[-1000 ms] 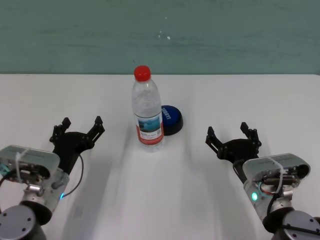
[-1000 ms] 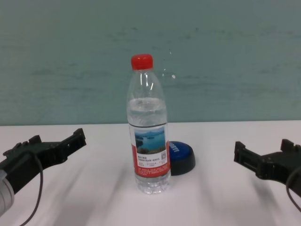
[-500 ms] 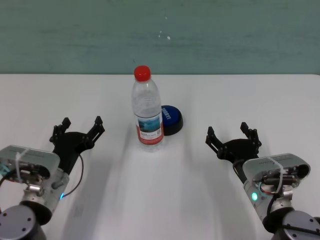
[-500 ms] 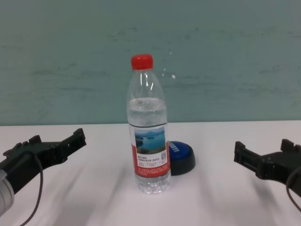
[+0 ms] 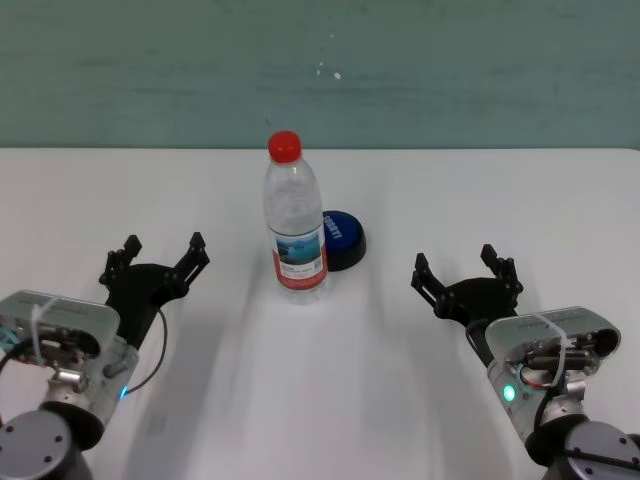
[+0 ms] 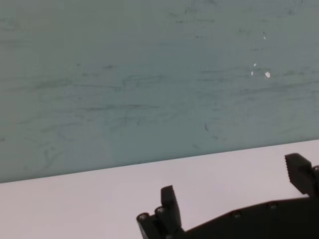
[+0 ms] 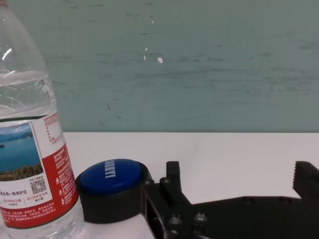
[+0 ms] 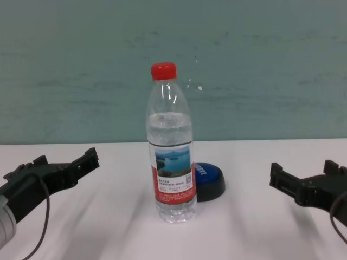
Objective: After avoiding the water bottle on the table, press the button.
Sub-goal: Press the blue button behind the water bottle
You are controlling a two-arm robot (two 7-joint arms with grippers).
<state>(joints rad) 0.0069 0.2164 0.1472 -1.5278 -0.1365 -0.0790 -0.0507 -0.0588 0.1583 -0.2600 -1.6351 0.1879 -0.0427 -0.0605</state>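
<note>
The water bottle (image 5: 294, 221) stands upright at the middle of the white table (image 5: 330, 390), clear with a red cap and a lake label; it shows in the chest view (image 8: 171, 151) and the right wrist view (image 7: 30, 134). The blue button (image 5: 341, 236) with a black base sits just behind and right of the bottle, partly hidden by it in the chest view (image 8: 209, 179), and shows in the right wrist view (image 7: 112, 186). My left gripper (image 5: 155, 260) is open, left of the bottle. My right gripper (image 5: 465, 273) is open, right of the button and nearer to me.
A teal wall (image 5: 320, 70) rises behind the table's far edge. The left wrist view shows only that wall (image 6: 149, 74), bare tabletop (image 6: 99, 199) and its own fingertips (image 6: 169, 201).
</note>
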